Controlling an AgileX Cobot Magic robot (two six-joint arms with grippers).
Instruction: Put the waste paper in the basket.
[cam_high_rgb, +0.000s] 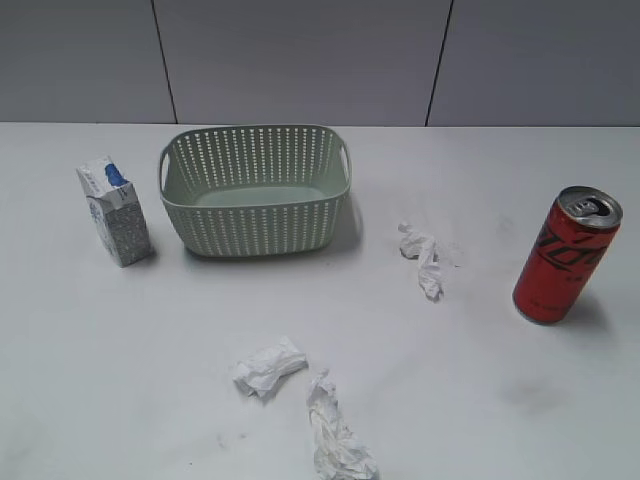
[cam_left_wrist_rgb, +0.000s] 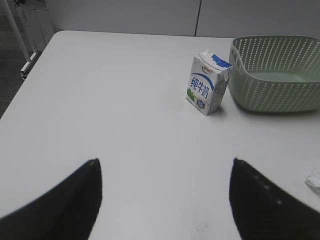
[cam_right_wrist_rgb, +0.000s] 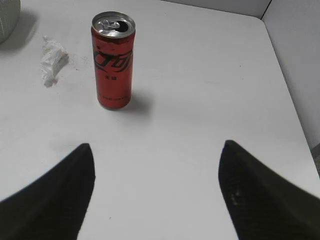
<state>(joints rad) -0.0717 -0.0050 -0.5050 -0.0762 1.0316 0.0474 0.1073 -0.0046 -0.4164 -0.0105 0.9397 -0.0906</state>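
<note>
A pale green perforated basket stands empty at the back middle of the white table; it also shows in the left wrist view. Three crumpled white waste papers lie on the table: one right of the basket, also in the right wrist view, one near the front, and one at the front edge. An edge of paper shows in the left wrist view. My left gripper is open and empty over bare table. My right gripper is open and empty, short of the can. Neither gripper shows in the exterior view.
A small blue-and-white milk carton stands left of the basket, also in the left wrist view. A tall red soda can stands at the right, also in the right wrist view. A grey wall runs behind the table.
</note>
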